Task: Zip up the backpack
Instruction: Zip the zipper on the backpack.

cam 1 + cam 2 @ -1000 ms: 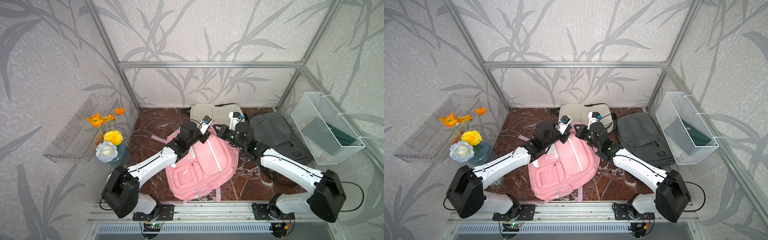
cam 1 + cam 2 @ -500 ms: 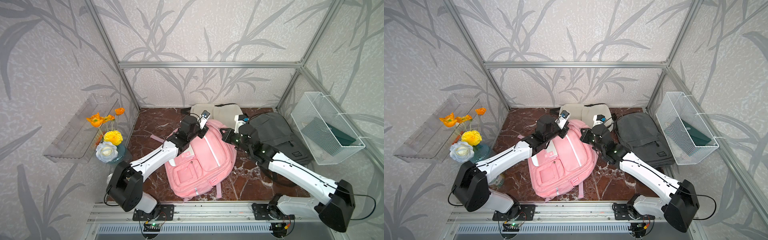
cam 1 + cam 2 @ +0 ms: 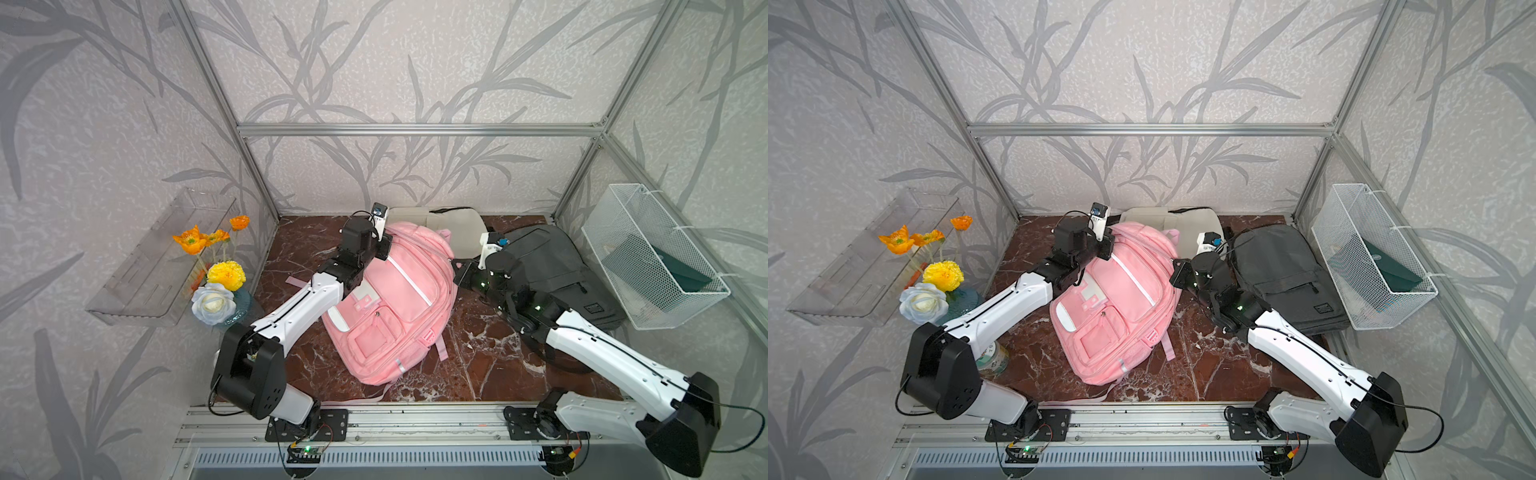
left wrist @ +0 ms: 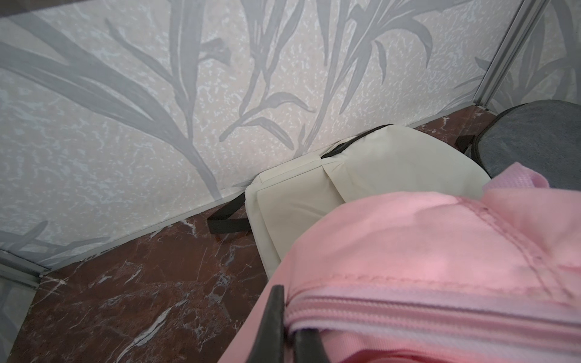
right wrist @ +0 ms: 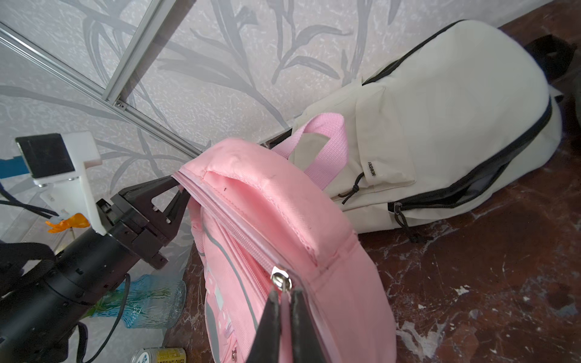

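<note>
My right fingers (image 5: 272, 314), pinching the zipper pull (image 5: 282, 282), dragged it right over the pink backpack (image 3: 390, 307) while my left fingers (image 5: 147, 187) pinch its far-left rim; I think little remains open.

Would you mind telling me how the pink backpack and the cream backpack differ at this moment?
The pink backpack is held, the left gripper on its edge and the right gripper on its zipper pull; the cream backpack lies ungripped by the back wall. The pink backpack's zip matches its fabric; the cream backpack's is black. Both rest on the marble tabletop.
</note>
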`<state>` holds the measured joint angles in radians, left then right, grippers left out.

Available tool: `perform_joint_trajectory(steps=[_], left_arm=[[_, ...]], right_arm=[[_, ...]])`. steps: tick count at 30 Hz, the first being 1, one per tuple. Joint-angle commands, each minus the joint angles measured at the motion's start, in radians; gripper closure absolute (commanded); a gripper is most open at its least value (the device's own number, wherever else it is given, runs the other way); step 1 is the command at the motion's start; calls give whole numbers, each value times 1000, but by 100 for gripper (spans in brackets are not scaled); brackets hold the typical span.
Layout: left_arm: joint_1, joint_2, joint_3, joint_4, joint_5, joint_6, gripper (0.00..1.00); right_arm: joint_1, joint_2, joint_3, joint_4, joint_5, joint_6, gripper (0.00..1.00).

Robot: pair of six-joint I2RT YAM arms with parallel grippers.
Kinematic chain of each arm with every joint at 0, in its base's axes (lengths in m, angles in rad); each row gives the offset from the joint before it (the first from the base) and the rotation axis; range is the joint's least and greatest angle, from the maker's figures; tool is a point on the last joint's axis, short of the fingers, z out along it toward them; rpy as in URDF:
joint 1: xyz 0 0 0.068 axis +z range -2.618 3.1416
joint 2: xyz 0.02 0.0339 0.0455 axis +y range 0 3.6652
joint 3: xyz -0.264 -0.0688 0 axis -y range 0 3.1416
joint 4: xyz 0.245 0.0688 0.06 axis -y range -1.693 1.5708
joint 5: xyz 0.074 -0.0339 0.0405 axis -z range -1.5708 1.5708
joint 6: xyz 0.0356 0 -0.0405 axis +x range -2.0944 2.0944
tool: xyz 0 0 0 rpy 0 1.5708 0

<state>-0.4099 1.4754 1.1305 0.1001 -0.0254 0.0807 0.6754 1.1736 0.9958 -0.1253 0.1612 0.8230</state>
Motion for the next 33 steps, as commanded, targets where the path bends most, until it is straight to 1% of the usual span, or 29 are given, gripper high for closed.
perform_joint_trajectory(steps=[1, 2, 4, 5, 7, 8, 10, 11, 12, 14, 15, 18, 21, 23, 25, 27, 29, 30, 31, 33], left_arm=[[25, -101, -30, 115, 103, -20, 82], [24, -116, -41, 117, 178, -5, 70], [23, -142, -57, 117, 344, 41, 53], [19, -152, -65, 125, 411, 65, 47], [17, -171, -74, 147, 501, 84, 39], [17, -178, -74, 158, 525, 83, 35], [17, -181, -68, 186, 533, 79, 27], [18, -177, -57, 183, 562, 103, 24], [17, -162, -29, 149, 599, 145, 23], [16, -124, 45, 54, 635, 209, 23], [16, -104, 80, 21, 634, 243, 23], [14, -74, 104, 38, 573, 327, 22], [2, -62, 112, 35, 565, 423, 22], [-6, -46, 127, 34, 562, 451, 23], [-9, -24, 148, 18, 584, 475, 26], [-20, 3, 179, -17, 582, 514, 31], [-31, 34, 211, -38, 551, 533, 36], [-36, 49, 227, -43, 533, 535, 41], [-41, 60, 241, -51, 524, 540, 47], [-52, 89, 270, -49, 484, 534, 67]], right_arm=[[-85, 51, 128, 19, -83, -62, 100], [-101, 80, 169, 31, -127, -74, 100], [-114, 139, 258, 43, -206, -125, 100], [-115, 168, 319, 18, -229, -153, 100], [-115, 218, 400, 11, -287, -179, 100], [-114, 242, 445, -17, -299, -218, 100], [-115, 277, 508, -50, -334, -246, 100], [-115, 290, 532, -67, -349, -263, 100], [-115, 297, 551, -77, -361, -273, 100], [-115, 301, 567, -87, -371, -284, 100], [-115, 301, 569, -86, -375, -290, 100], [-115, 295, 580, -93, -379, -304, 100], [-115, 297, 595, -103, -390, -307, 100], [-114, 304, 610, -108, -407, -309, 100], [-114, 311, 622, -113, -414, -307, 100], [-115, 313, 628, -112, -421, -304, 100], [-114, 313, 631, -110, -426, -301, 100], [-115, 313, 632, -109, -428, -298, 100], [-115, 312, 634, -107, -428, -298, 100], [-114, 314, 637, -109, -430, -295, 100]])
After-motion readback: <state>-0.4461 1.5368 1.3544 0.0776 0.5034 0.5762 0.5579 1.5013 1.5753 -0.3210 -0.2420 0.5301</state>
